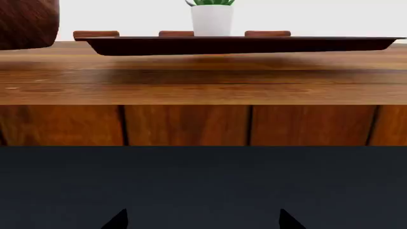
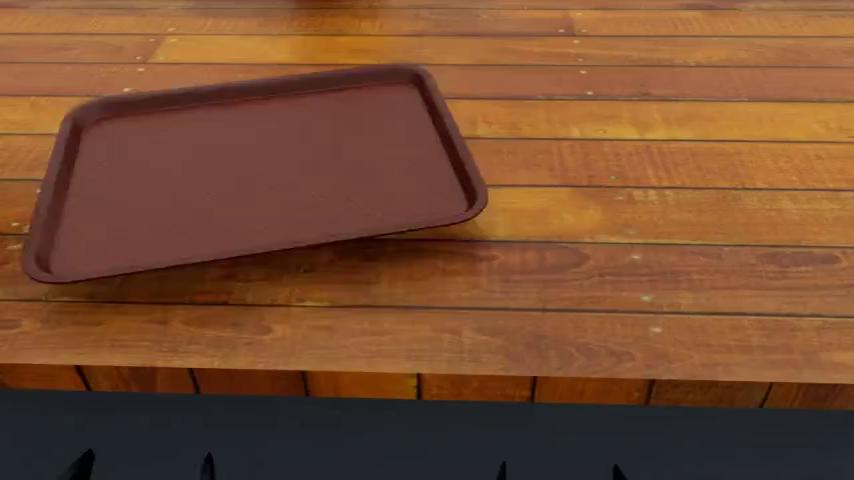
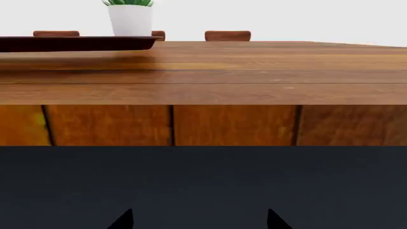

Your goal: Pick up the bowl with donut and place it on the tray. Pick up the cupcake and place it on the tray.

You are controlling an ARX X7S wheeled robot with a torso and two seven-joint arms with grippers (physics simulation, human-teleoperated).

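On the plank table (image 2: 641,210), nothing bears readable writing. Both grippers, left (image 2: 144,466) and right (image 2: 558,470), sit low before the table's edge, fingertips spread apart. The bare maroon tray (image 2: 254,170) lies left; the wooden bowl (image 1: 28,21) shows beside it.

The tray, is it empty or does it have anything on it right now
Empty. The head view shows the tray with its whole maroon surface bare, hovering just above the wooden table.

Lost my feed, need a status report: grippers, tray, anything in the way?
Both grippers low before the table edge, jaws apart, holding nothing. Tray bare. Bowl edge seen beside it. Potted plant behind.
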